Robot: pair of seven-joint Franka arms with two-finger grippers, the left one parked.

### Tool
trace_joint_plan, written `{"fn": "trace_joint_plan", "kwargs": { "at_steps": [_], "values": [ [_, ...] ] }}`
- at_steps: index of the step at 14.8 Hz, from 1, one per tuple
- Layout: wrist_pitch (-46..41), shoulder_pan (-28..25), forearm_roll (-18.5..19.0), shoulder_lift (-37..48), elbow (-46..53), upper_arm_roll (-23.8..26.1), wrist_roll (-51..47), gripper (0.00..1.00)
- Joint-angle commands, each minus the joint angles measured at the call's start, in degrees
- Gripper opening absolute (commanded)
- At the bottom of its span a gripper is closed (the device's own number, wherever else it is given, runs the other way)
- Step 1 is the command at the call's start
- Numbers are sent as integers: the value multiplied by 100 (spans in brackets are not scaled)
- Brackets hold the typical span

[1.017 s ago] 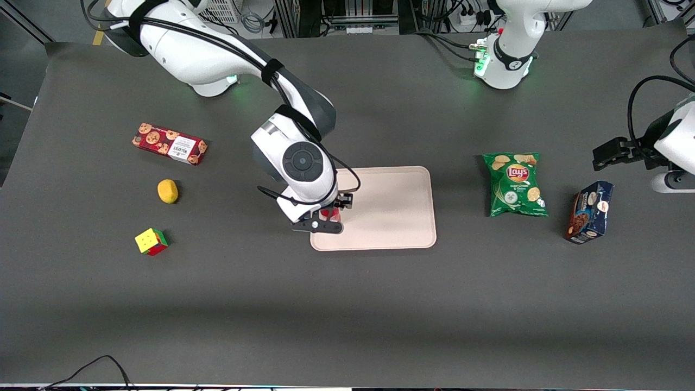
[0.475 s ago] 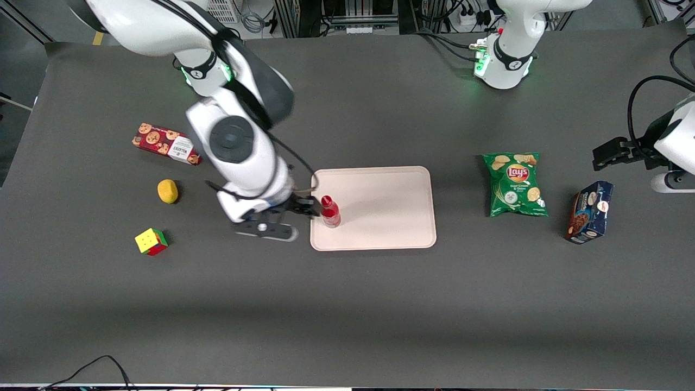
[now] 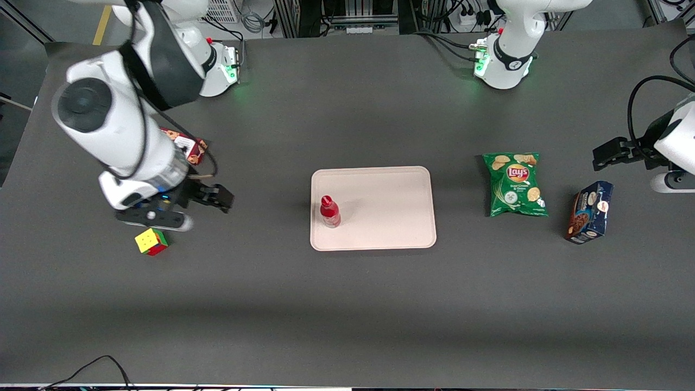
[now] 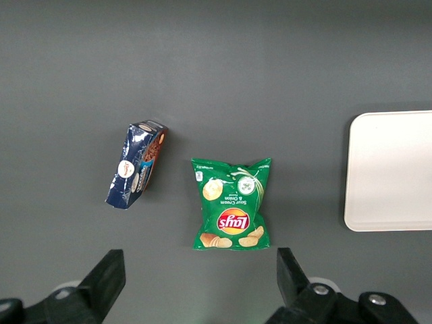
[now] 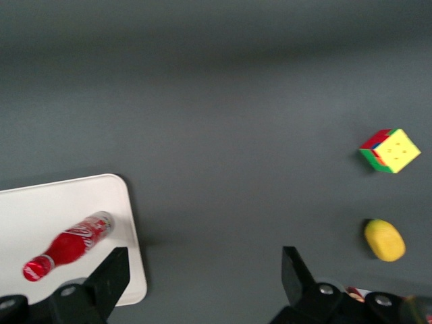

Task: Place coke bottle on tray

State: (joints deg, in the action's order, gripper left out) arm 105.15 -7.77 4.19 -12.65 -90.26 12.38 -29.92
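The coke bottle [image 3: 329,211], small and red with a red cap, stands upright on the pale pink tray [image 3: 391,209], near the tray's edge toward the working arm's end. It also shows in the right wrist view [image 5: 67,246] on the tray [image 5: 40,209]. My gripper [image 3: 214,196] is open and empty, high above the bare table, well away from the tray toward the working arm's end, off to the side of the puzzle cube [image 3: 151,241]. In the right wrist view my gripper [image 5: 202,283] has its jaws wide apart over bare table.
A red cookie box [image 3: 187,147] is partly hidden by my arm. A yellow lemon [image 5: 385,239] and the cube [image 5: 390,150] lie near my gripper. A green chips bag [image 3: 515,183] and a dark blue box [image 3: 589,212] lie toward the parked arm's end.
My gripper let go of the coke bottle on the tray, then rose and drew far away toward the working arm's end. The bottle stays standing on the tray.
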Motion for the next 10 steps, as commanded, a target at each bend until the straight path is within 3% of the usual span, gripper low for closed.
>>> {"fn": "trace_joint_plan", "kwargs": {
  "at_steps": [1,6,10],
  "values": [
    [260,-22,-489,1035,-1097,-928,1318,100],
    [6,-31,-472,1485,-1363,-1747,2277,100],
    [-100,-22,-384,1494,-1283,-1871,2632,100]
  ]
}}
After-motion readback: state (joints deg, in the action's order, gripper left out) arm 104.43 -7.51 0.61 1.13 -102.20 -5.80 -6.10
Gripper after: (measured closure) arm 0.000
